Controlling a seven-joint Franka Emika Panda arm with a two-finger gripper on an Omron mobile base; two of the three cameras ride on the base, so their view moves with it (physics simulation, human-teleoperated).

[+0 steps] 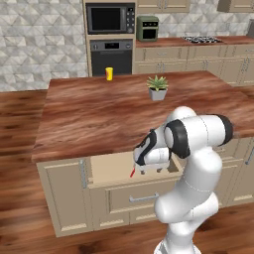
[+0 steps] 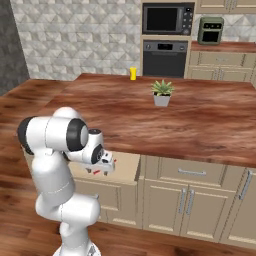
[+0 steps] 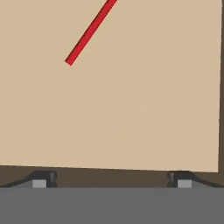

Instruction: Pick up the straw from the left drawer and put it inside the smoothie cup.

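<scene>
- Hand (image 1: 149,169) is poised over the open left drawer (image 1: 111,168), pointing down; fingers (image 3: 43,178) are set wide apart, nothing is held between them.
- Straw (image 3: 89,31) is seen lying flat on the drawer floor, untouched, ahead of the hand and off to the left in the hand view (its near end is well short of the fingertips, its far end is cut off by the top edge).
- Long axis: diagonal in the hand view, from lower left up to upper right, so neither square to nor in line with the fingers' closing line; judged that a shift toward the straw plus a wrist turn is needed before closing.
- In the left base view, one red end is seen just beside the hand, on its left side.
- Smoothie cup (image 1: 109,73) stands upright at the far edge of the table (image 1: 89,119), well apart from the drawer; a long carry is expected.
- Potted plant (image 1: 157,88) stands on the table right of the cup, apart from it.
- Count: one straw, one cup, one plant, one drawer pulled open, one arm.
</scene>
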